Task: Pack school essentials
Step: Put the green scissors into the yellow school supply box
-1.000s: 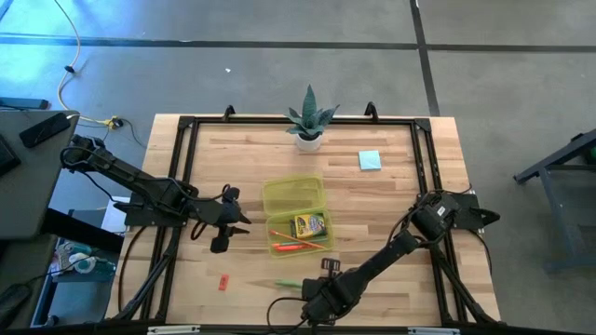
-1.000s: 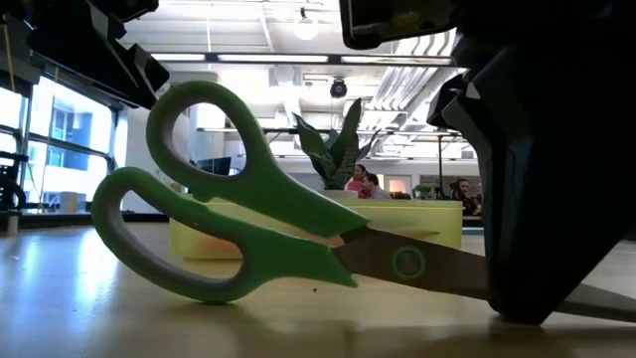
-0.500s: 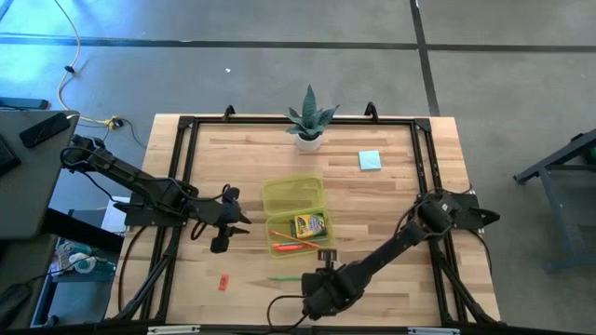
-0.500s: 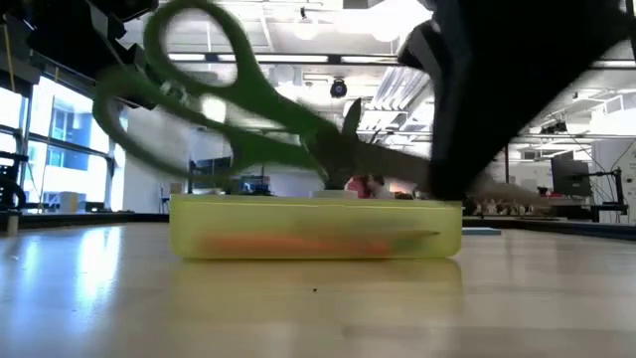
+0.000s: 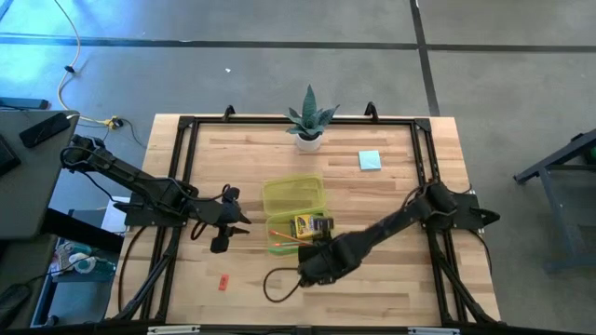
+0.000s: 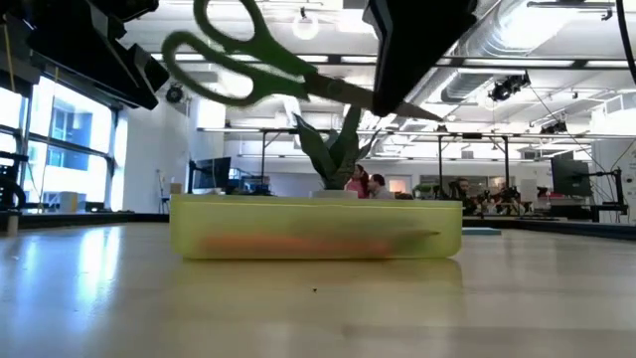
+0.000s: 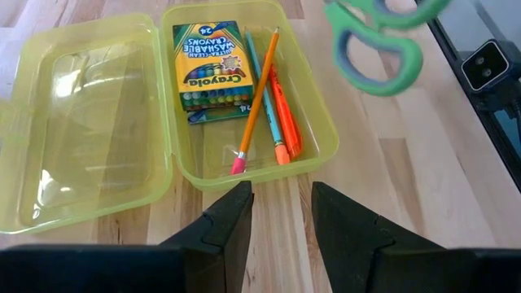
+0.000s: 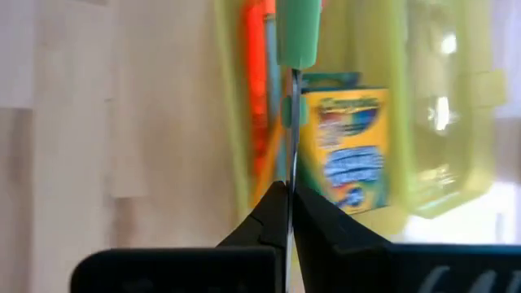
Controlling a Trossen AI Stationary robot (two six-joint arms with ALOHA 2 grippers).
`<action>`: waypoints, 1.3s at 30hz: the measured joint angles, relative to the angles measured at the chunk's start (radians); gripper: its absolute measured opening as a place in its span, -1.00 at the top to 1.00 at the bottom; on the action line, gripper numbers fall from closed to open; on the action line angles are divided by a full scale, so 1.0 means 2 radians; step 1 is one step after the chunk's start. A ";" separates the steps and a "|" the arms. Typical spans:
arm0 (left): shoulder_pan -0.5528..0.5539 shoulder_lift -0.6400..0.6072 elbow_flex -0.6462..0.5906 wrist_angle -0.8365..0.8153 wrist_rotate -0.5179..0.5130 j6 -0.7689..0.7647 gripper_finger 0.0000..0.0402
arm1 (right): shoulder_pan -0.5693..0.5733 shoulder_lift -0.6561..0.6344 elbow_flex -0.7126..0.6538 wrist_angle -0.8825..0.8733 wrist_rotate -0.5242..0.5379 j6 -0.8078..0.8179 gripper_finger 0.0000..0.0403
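Note:
The green-handled scissors point(image 6: 260, 58) hang in the air in my right gripper point(image 8: 289, 191), just near of the open yellow-green case's tray point(image 5: 298, 233). Their handles also show in the left wrist view point(image 7: 378, 41). The tray holds a crayon box point(image 7: 207, 72), an orange pencil point(image 7: 259, 98) and orange and blue pens. My left gripper point(image 7: 281, 216) is open and empty, left of the case. A light-blue notepad point(image 5: 370, 160) lies flat at the far right. A tiny red eraser point(image 5: 223, 281) lies near the front left. My right gripper pinches the scissors by their closed blades point(image 8: 291, 167), between its two fingers. The fingers come from above in the low view and lie across the blades. The green handles point(image 8: 297, 32) stick out beyond the fingers. The scissors are lifted clear, roughly level, with the blade tip point(image 6: 437, 114) out behind.
A spiky green potted plant point(image 5: 309, 121) stands at the far middle. The case's lid point(image 5: 291, 194) lies open toward the far side. A black frame point(image 5: 182, 186) runs around the tabletop. Bare wood lies right of the case.
My right gripper has risen from the table near its front edge and gone toward the far edge, up to the case. The scissors, which lay on the wood, are lifted clear and carried along with it.

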 joint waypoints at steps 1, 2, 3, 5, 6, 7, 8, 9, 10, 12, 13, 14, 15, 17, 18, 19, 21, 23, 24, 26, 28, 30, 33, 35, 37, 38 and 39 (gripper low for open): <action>0.000 0.000 0.000 0.000 0.000 0.000 0.40 | -0.005 -0.005 0.000 -0.002 0.002 -0.006 1.00; 0.000 0.000 0.000 0.000 0.000 0.000 0.40 | -0.011 -0.009 0.000 -0.006 0.002 -0.016 1.00; 0.000 0.000 0.000 0.000 0.000 0.000 0.40 | -0.016 -0.013 0.000 -0.012 0.002 -0.026 1.00; 0.000 0.000 0.000 0.000 0.000 0.000 0.40 | -0.029 -0.020 0.000 -0.022 0.000 -0.038 1.00; 0.000 0.000 0.000 0.000 0.000 0.001 0.40 | -0.036 -0.025 0.000 -0.027 -0.003 -0.041 1.00; 0.000 0.000 0.000 0.000 0.000 0.000 0.40 | -0.044 -0.029 0.000 -0.031 -0.011 -0.045 1.00; 0.000 0.000 0.000 0.000 0.000 0.000 0.40 | -0.052 -0.034 -0.003 -0.027 -0.023 -0.049 1.00; 0.000 0.000 0.000 0.000 0.000 0.000 0.40 | -0.060 -0.038 -0.011 -0.019 -0.040 -0.056 1.00; 0.000 0.000 0.000 0.000 0.000 0.001 0.40 | -0.068 -0.042 -0.023 -0.008 -0.059 -0.059 1.00; 0.000 0.000 0.000 0.000 0.000 0.001 0.40 | -0.084 -0.049 -0.055 0.024 -0.109 -0.070 1.00; 0.000 0.000 0.000 0.000 0.000 0.001 0.40 | -0.091 -0.053 -0.072 0.041 -0.135 -0.077 1.00; 0.000 0.000 0.000 0.000 0.000 0.001 0.40 | -0.097 -0.058 -0.089 0.057 -0.160 -0.080 1.00; 0.000 0.000 0.000 0.000 0.000 0.001 0.40 | -0.104 -0.064 -0.103 0.072 -0.185 -0.081 1.00; 0.000 0.000 0.000 0.000 0.000 0.001 0.40 | -0.117 -0.073 -0.128 0.106 -0.236 -0.081 1.00; 0.000 0.000 0.000 0.000 0.000 0.001 0.40 | -0.124 -0.075 -0.139 0.120 -0.261 -0.082 1.00; 0.000 0.000 0.000 0.000 0.000 0.001 0.40 | -0.131 -0.076 -0.149 0.134 -0.284 -0.082 1.00; 0.000 0.000 0.000 0.000 0.000 0.001 0.40 | -0.145 -0.075 -0.164 0.148 -0.328 -0.083 1.00; 0.000 0.000 0.000 0.000 0.000 0.001 0.40 | -0.157 -0.075 -0.177 0.161 -0.355 -0.082 1.00; 0.000 0.000 0.000 0.000 0.000 0.001 0.40 | -0.162 -0.075 -0.185 0.171 -0.364 -0.083 1.00; 0.000 0.000 0.000 0.000 0.000 0.001 0.40 | -0.175 -0.075 -0.199 0.180 -0.384 -0.079 1.00; 0.000 0.000 0.000 0.000 0.000 0.001 0.40 | -0.186 -0.075 -0.208 0.203 -0.411 -0.067 1.00; 0.000 0.000 0.000 0.000 0.000 0.001 0.40 | -0.196 -0.075 -0.220 0.230 -0.435 -0.053 1.00; 0.000 0.000 0.000 0.000 0.000 0.001 0.40 | -0.206 -0.074 -0.231 0.249 -0.461 -0.030 1.00; 0.000 0.000 0.000 0.000 0.000 0.003 0.40 | -0.211 -0.075 -0.237 0.267 -0.473 -0.018 1.00; 0.000 0.000 0.000 0.000 0.000 0.006 0.40 | -0.214 -0.075 -0.246 0.274 -0.480 -0.004 1.00; 0.000 0.000 0.000 0.000 0.000 0.006 0.40 | -0.214 -0.074 -0.249 0.278 -0.486 0.003 1.00; 0.000 0.000 0.000 0.000 0.000 0.005 0.40 | -0.214 -0.074 -0.253 0.287 -0.493 0.010 1.00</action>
